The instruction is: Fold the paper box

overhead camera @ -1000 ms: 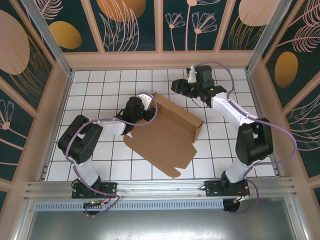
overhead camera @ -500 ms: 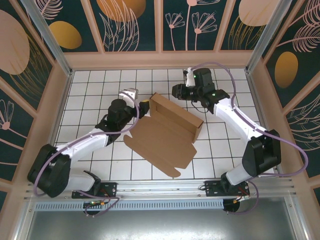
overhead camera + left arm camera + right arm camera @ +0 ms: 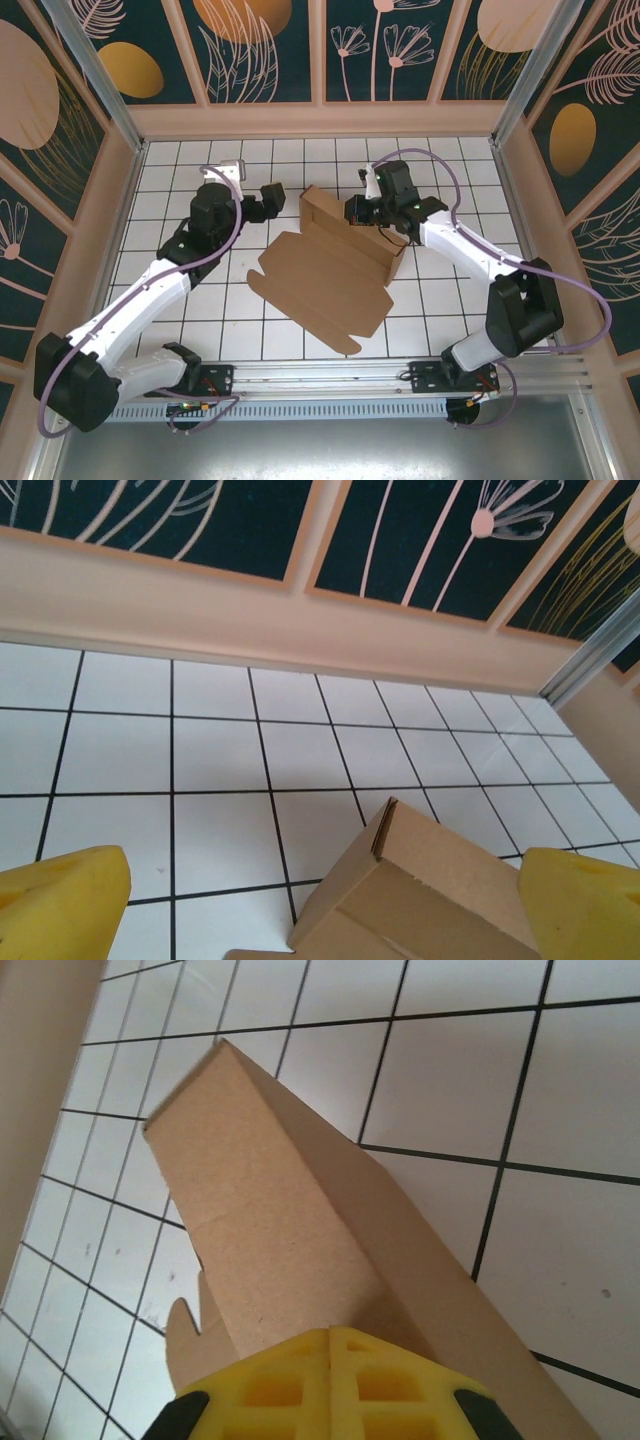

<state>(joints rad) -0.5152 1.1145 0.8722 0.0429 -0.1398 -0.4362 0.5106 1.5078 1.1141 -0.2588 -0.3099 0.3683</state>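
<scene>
The paper box lies mid-table as a brown cardboard sheet. Its back wall is folded upright and a front flap lies flat toward me. My left gripper hovers open just left of the box's rear left corner. In the left wrist view its yellow fingers sit far apart, with that corner ahead between them. My right gripper is shut, its tips above the upright wall. The right wrist view shows the joined yellow fingertips in front of the cardboard.
White tiled floor with black grid lines surrounds the box. Peach enclosure walls close in the back and both sides. A metal rail runs along the near edge by the arm bases.
The left arm has stretched out and swung its gripper away from the box's left end, up and to the left. The right gripper has moved forward and a little down, over the upright back wall.
</scene>
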